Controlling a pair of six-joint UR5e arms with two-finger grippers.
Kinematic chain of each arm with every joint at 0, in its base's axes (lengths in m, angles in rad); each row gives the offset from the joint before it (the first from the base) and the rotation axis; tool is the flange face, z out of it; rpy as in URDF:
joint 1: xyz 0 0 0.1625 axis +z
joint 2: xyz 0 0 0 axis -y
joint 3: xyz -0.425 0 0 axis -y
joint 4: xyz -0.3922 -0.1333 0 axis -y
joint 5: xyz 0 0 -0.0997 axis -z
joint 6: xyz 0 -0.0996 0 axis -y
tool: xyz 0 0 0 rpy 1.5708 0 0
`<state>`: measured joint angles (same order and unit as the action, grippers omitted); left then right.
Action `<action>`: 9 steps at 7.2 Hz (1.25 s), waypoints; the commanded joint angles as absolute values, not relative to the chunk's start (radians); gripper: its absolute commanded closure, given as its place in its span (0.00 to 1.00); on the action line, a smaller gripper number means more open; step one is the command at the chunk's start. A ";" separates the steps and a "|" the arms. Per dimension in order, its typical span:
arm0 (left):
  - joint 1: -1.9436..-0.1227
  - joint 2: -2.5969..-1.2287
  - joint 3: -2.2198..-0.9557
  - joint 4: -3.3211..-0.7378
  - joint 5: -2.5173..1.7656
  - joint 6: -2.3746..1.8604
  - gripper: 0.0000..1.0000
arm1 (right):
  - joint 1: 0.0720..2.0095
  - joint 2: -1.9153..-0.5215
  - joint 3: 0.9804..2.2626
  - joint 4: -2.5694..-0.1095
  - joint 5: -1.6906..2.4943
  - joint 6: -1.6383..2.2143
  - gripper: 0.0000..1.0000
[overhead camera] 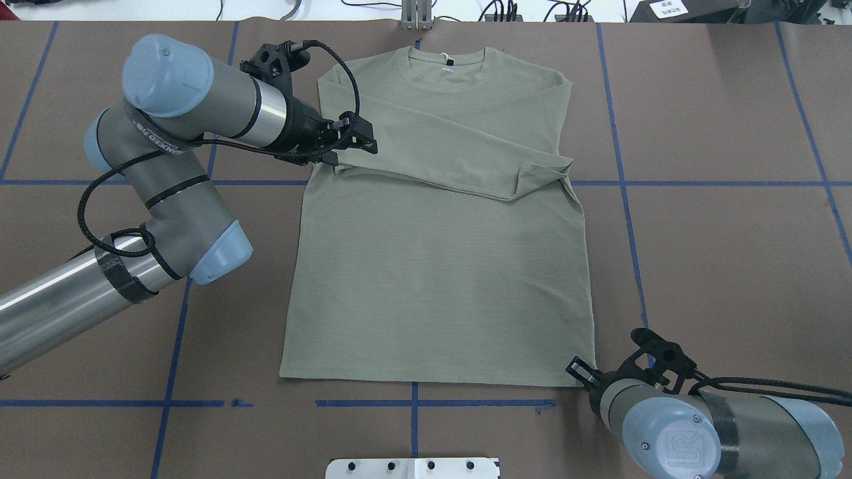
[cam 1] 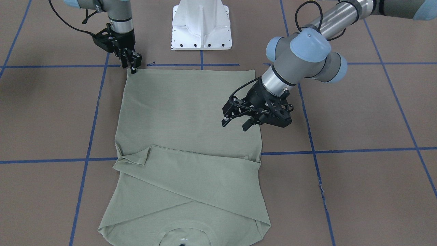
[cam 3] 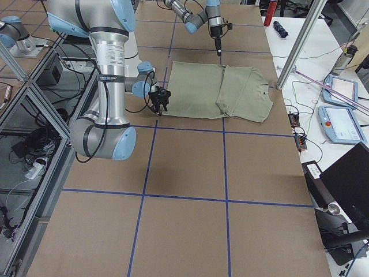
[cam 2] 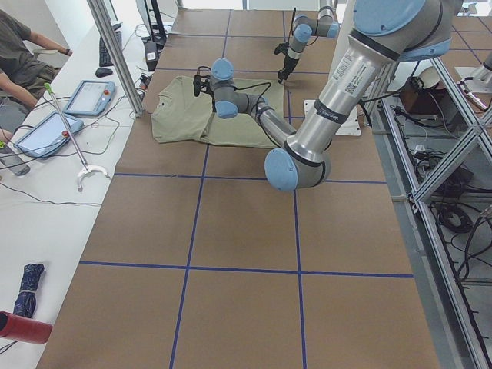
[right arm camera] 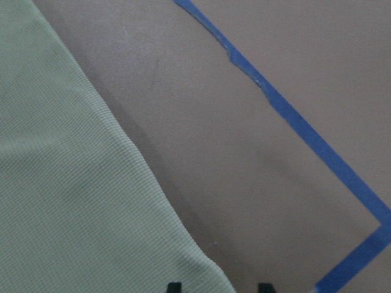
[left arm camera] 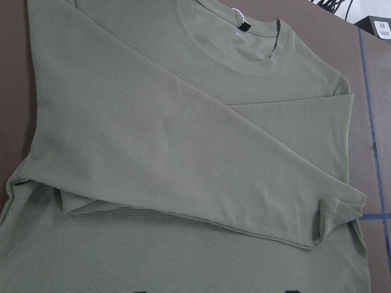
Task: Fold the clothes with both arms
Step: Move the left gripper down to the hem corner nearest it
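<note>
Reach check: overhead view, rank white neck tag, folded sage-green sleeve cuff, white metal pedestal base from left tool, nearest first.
Left tool:
1. White neck tag, top centre.
2. Folded sage-green sleeve cuff, view's right.
3. White metal pedestal base, bottom edge.

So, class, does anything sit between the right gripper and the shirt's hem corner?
Nothing visible does. The right gripper hangs right at the hem corner of the shirt, with only bare brown table beside it.

Sage-green shirt (overhead camera: 439,266) lies flat on the counter (overhead camera: 699,253), both sleeves folded across the chest. Left tool (cam 1: 234,125), jaws apart, hovers over its side; right tool (cam 1: 134,68) at a hem corner.
</note>
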<state>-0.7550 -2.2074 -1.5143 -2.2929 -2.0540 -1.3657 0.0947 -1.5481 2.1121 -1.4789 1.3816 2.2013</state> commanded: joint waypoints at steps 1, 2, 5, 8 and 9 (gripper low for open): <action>-0.756 -2.207 -1.517 -2.292 -2.054 -1.367 0.19 | 0.094 -1.548 2.112 -1.479 1.381 2.201 0.98; -0.756 -2.207 -1.517 -2.292 -2.054 -1.367 0.19 | 0.094 -1.548 2.114 -1.479 1.382 2.201 1.00; -0.750 -2.209 -1.548 -2.283 -2.043 -1.547 0.20 | 0.103 -1.555 2.183 -1.482 1.387 2.195 1.00; -0.460 -1.902 -1.979 -2.074 -1.645 -1.646 0.21 | 0.127 -1.552 2.195 -1.480 1.416 2.192 1.00; -0.365 -1.840 -2.046 -1.955 -1.531 -1.678 0.21 | 0.127 -1.557 2.195 -1.480 1.416 2.194 1.00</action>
